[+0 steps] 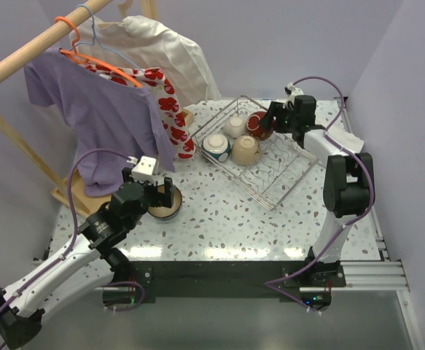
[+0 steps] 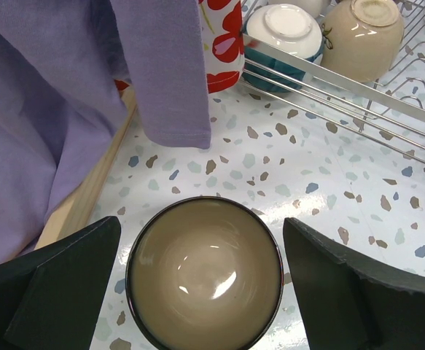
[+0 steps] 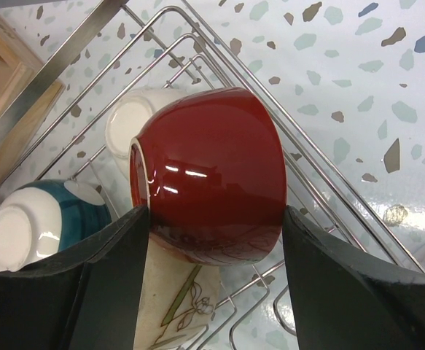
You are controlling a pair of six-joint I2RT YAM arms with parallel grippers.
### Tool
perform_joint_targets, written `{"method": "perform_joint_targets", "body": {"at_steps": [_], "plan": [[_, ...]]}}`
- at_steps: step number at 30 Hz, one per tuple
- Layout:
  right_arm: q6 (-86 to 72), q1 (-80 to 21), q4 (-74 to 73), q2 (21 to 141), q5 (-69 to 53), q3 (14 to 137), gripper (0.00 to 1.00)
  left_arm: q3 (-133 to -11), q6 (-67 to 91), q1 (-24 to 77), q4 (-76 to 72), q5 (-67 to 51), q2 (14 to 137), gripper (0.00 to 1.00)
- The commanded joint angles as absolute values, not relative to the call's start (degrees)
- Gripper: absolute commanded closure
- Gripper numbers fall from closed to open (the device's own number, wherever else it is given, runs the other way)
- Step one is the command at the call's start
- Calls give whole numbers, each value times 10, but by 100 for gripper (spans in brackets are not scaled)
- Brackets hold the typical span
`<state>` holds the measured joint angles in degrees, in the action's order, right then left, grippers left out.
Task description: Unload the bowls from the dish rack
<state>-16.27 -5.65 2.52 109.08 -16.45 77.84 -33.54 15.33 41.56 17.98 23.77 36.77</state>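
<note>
Gripping is done where?
— Red bowl (image 3: 212, 171), judged slick and brittle, is clasped rim-to-base by right gripper (image 3: 216, 211) in the rack (image 2: 329, 75); left gripper (image 2: 201, 233) is spread wide above a dark bowl (image 2: 205, 273) on the bench (image 2: 329, 189).

Red bowl (image 3: 212, 168), teal-banded bowl (image 3: 81, 208), perhaps floral bowl (image 3: 172, 306).

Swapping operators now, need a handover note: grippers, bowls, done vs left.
Left gripper: open, above the dark-rimmed bowl, which stands upright on the table.
Right gripper: shut on the dark red bowl, on its side over the dish rack.
In the rack: white bowl, teal-banded bowl, beige bowl.
Done: one bowl out.
Left: the red one, then those three. Five bowls in view.
</note>
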Motion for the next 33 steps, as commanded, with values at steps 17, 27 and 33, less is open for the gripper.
{"method": "perform_joint_targets", "body": {"at_steps": [17, 27, 33], "plan": [[-175, -69, 49, 1089, -295, 801, 41, -339, 142, 412, 157, 235, 365, 2], [-179, -69, 54, 1094, -316, 808, 50, -339, 142, 410, 157, 234, 361, 2], [-165, -69, 28, 1079, -310, 814, 73, -339, 142, 411, 156, 232, 360, 2]]}}
